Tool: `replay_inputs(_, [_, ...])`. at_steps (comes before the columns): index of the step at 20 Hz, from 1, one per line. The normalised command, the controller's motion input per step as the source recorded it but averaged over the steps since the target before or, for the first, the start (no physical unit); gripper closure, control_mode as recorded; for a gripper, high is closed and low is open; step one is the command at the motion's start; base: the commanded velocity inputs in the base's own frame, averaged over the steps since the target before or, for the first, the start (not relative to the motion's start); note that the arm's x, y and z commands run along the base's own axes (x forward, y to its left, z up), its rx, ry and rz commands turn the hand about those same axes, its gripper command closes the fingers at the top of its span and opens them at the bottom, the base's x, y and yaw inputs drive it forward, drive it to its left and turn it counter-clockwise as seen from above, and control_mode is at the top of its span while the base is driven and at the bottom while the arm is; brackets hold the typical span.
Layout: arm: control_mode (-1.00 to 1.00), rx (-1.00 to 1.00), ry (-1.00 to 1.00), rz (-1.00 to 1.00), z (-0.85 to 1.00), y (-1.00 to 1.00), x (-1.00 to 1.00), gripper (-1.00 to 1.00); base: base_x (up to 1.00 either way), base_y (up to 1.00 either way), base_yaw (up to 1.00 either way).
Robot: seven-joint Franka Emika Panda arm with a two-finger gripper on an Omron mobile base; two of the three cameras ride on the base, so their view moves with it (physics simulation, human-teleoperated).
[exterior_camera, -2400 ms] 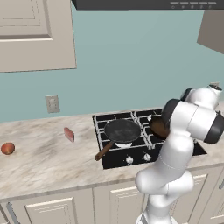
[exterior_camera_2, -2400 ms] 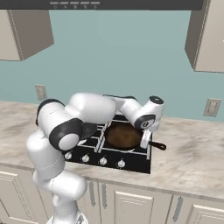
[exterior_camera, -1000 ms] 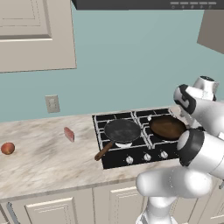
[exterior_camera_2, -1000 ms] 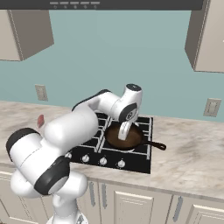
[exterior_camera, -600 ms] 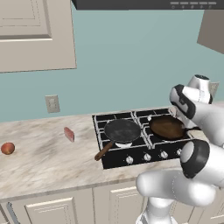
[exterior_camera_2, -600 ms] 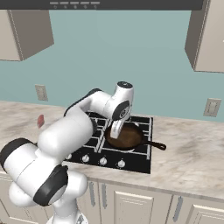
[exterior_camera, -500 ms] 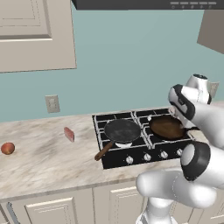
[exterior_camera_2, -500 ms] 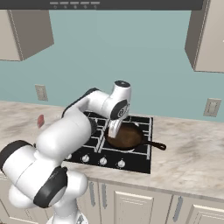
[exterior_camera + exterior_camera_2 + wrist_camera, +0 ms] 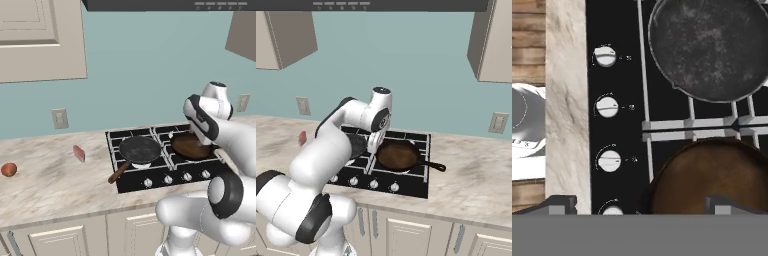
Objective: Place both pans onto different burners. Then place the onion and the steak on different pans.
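No legible text; tiny marks beside the cooktop knobs (image 9: 607,106) too blurred to read.

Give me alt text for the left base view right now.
Two pans sit on the black stove: a black pan left, a brown pan right. On the counter to the left lie a steak and an onion.

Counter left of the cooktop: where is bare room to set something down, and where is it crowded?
Bare counter lies between the onion and the steak, and along the front edge before them. Right of the cooktop, the counter toward the outlet is bare too. The cooktop is crowded: black pan and brown pan take its burners.
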Motion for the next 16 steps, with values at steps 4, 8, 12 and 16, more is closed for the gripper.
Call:
replay_inputs(4, [-1.0,0.0,0.0,0.07,0.06,0.46,-0.02,-1.0,0.0,0.0,0.0])
replay_inputs(8, [-1.0,0.01,0.0,0.08,0.05,0.4,-0.06,-1.0,0.0,0.0,0.0])
replay_inputs(12, [-1.0,0.01,0.0,0.08,0.02,0.41,-0.01,-1.0,0.0,0.0,0.0])
replay_inputs(16, [-1.0,0.01,0.0,0.09,0.0,0.43,-0.03,-1.0,0.0,0.0,0.0])
